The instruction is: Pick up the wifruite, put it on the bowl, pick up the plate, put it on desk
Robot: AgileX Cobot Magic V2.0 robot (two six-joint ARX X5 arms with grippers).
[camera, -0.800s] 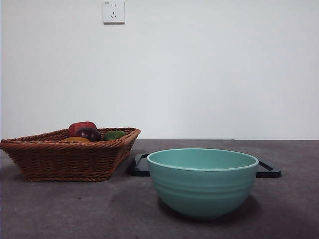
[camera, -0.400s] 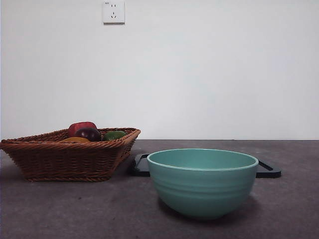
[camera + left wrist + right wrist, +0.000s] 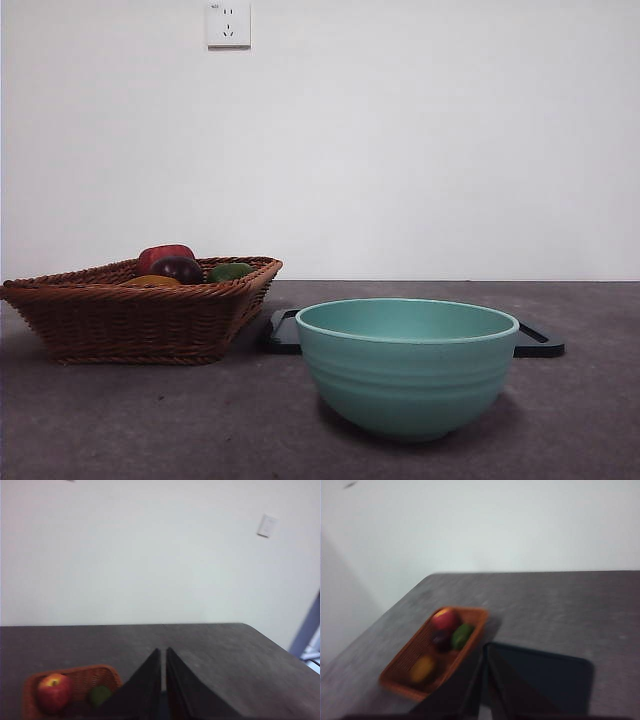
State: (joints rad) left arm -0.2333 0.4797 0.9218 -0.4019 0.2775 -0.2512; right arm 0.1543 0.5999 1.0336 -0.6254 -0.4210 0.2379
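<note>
Wifruite, the small green fruit, lies inside the brown woven wicker basket [image 3: 140,320], near the red apple [image 3: 445,619]. With those two sit a dark purple fruit [image 3: 177,269] and a round dull-orange fruit. Beside the basket a flat black rectangular tray [image 3: 545,675] rests on the dark grey-brown matte desk [image 3: 120,420]. The deep teal-green ridged bowl [image 3: 407,366] stands on the desk in front of that tray, apart from the basket. Both arms are raised above the desk. The left gripper [image 3: 163,652] has its two black jaws pressed nearly together, holding nothing. The right gripper [image 3: 484,652], short of the tray, likewise has narrow, unladen jaws.
</note>
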